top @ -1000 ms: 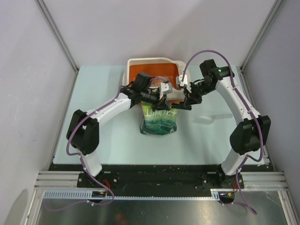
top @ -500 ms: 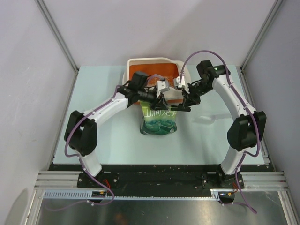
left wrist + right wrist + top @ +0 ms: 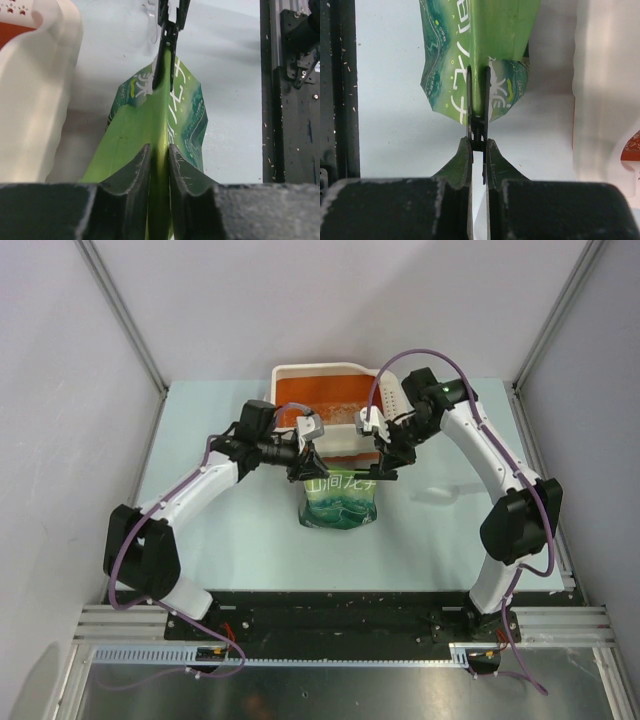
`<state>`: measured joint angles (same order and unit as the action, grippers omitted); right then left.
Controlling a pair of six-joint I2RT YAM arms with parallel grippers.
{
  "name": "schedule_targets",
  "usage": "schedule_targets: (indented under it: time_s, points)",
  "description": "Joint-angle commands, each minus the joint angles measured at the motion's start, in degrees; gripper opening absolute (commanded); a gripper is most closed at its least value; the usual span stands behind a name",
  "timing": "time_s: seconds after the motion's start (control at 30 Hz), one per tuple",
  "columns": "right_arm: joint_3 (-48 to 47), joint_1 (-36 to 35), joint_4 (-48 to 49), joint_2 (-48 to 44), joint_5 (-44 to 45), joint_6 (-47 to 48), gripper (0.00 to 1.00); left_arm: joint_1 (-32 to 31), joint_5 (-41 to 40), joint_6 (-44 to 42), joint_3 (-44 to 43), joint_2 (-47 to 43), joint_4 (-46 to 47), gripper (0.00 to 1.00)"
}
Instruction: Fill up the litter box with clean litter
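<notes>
Near the middle of the desk (image 3: pixel 230 530), a green pouch (image 3: pixel 340 502) with white writing is sitting with its bottom pointing toward the near edge. The left claw (image 3: pixel 305 468) is leaning in from the left side. It is pinching the left end of the pouch's top edge, fingers (image 3: pixel 135 172) closing on the thin green fold. The right claw (image 3: pixel 378 472) is leaning in from the right side and holding a black clip that is partly over the other end of that same edge. The two claws are facing each other. Just behind them, the litter box (image 3: pixel 318 369) is sitting at the middle of the far edge, close beside the pouch top. Its orange inside is showing, and the white part with holes (image 3: pixel 392 398) is lying at its right end.
</notes>
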<state>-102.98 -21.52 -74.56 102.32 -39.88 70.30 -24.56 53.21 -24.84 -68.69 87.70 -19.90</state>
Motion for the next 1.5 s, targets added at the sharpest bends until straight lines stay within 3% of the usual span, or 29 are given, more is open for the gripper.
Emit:
schedule_targets:
  time_s: [0.0,0.1,0.17,0.73,0.93,0.97,1.13,1.3,1.47]
  points:
    - [-3.2,-1.7,0.1,-0.1,0.1,-3.5,0.0,0.3,1.9,-3.6,0.7,-2.4,-2.1,0.19]
    - [-4.6,-2.6,0.1,1.0,-0.2,-4.5,0.0,0.3,2.1,-4.8,0.7,-2.0,-2.5,0.04]
    - [-5.0,-3.4,0.2,1.9,-0.1,-5.3,0.0,0.3,2.2,-4.6,0.1,-1.7,-2.6,0.0]
    - [-4.2,-8.2,3.6,4.4,-4.0,-11.3,0.0,0.3,1.1,-4.7,-1.2,-1.5,-2.6,0.0]
    - [-1.7,-8.3,5.6,3.9,-1.1,-12.5,0.0,0.5,-1.0,-4.9,-1.3,-2.4,-2.5,0.18]
    - [-1.2,-8.3,5.7,3.8,-0.3,-12.4,0.0,0.6,-1.5,-5.0,-1.4,-2.6,-2.6,0.26]
    - [-0.8,-8.4,5.9,3.2,1.9,-12.6,0.21,1.6,-2.6,-5.0,-2.1,-3.3,-2.6,0.37]
    - [-2.6,-8.1,6.5,1.9,4.3,-14.0,0.28,3.6,-3.0,-3.6,-3.6,-3.8,-3.0,0.45]
    - [-9.2,-5.7,8.9,0.6,4.3,-20.4,0.41,5.8,-5.7,-0.4,-7.2,-5.6,-3.4,0.49]
